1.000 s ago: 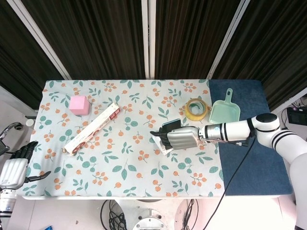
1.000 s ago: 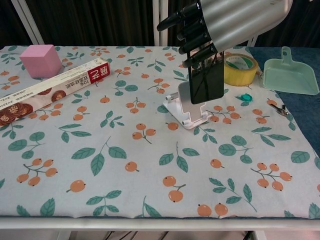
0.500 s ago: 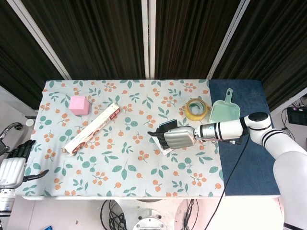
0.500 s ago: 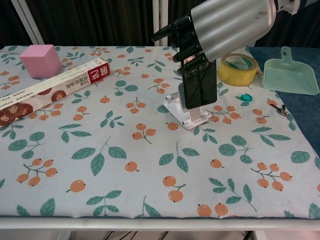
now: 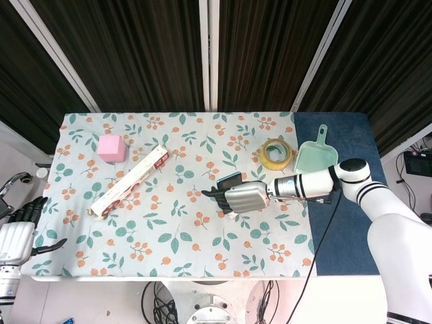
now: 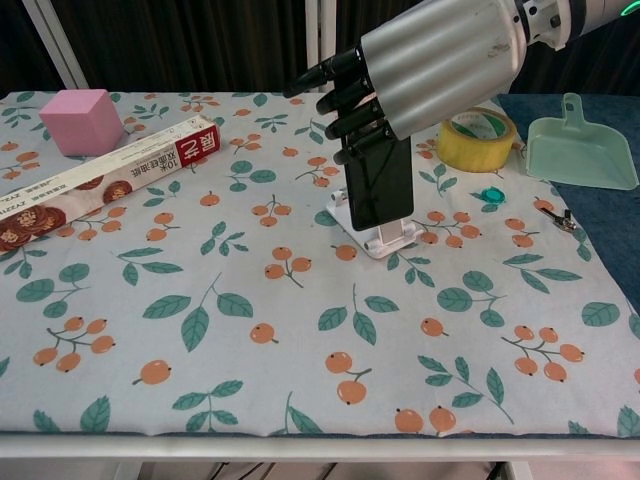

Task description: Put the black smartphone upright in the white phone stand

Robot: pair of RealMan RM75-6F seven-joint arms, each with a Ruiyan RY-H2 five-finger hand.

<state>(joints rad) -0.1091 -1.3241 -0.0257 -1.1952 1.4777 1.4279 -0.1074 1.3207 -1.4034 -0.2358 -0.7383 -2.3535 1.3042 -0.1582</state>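
1. We find the right hand gripping the black smartphone near its upper end, fingers curled across the screen side. The grip is closed on the phone.

2. Over the last second the phone has come lower and shifted toward the robot's left. It now stands nearly vertical, its lower edge at the white phone stand and covering most of the stand's back.

3. In the head view the right hand has likewise moved left across the floral tablecloth. It hides most of the stand from above.

4. We cannot tell from either view whether the phone's bottom edge is seated in the stand's lip or only touching it.

5. The left hand sits off the table's corner, fingers spread, holding nothing, and has hardly moved.

6. Our judgement: placement is in its final stage. What remains is seating the edge, checking the lean against the backrest, then releasing without tipping the light stand.
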